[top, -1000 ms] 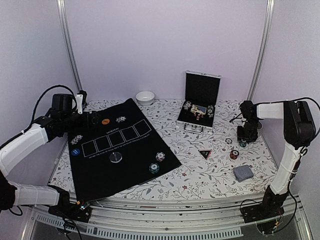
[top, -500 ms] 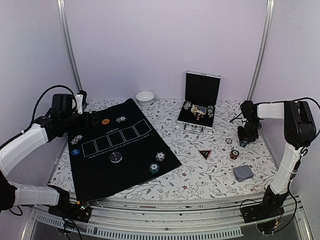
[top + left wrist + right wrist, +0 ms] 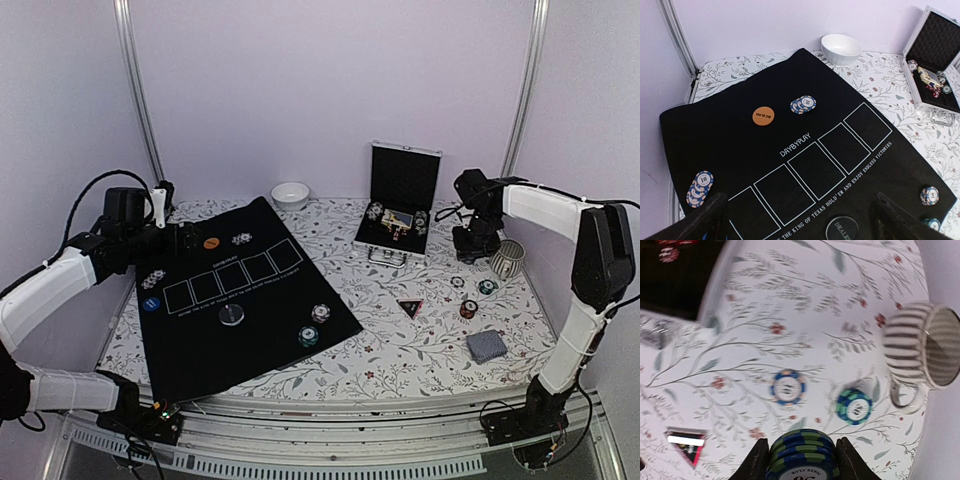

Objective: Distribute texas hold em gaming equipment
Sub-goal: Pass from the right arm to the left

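**Step in hand:** chip transfer. The right gripper (image 3: 801, 462) is closed on a short stack of blue-and-green poker chips (image 3: 800, 446), one finger against each side of the stack's banded edge. It hangs above the floral tabletop (image 3: 420, 350) toward the far right corner, just beside the open case (image 3: 400, 210). The left gripper (image 3: 801, 205) is spread wide and holds nothing, poised over the black felt mat (image 3: 715, 130) at the left edge.

**Loose items by the right edge:** an orange-and-blue chip (image 3: 788, 387), a green-and-blue chip (image 3: 854, 406) and the black-red triangular marker (image 3: 686, 442). A ribbed striped mug (image 3: 912, 345) stands upright (not part of the set). The card deck (image 3: 487, 346) lies nearer the near right corner.

**Judgement:** the next move calls for carrying the stack to a player's place on the mat and lowering it flat before release. The discs look hard and smooth-faced, so a tilted drop would likely scatter or roll them.
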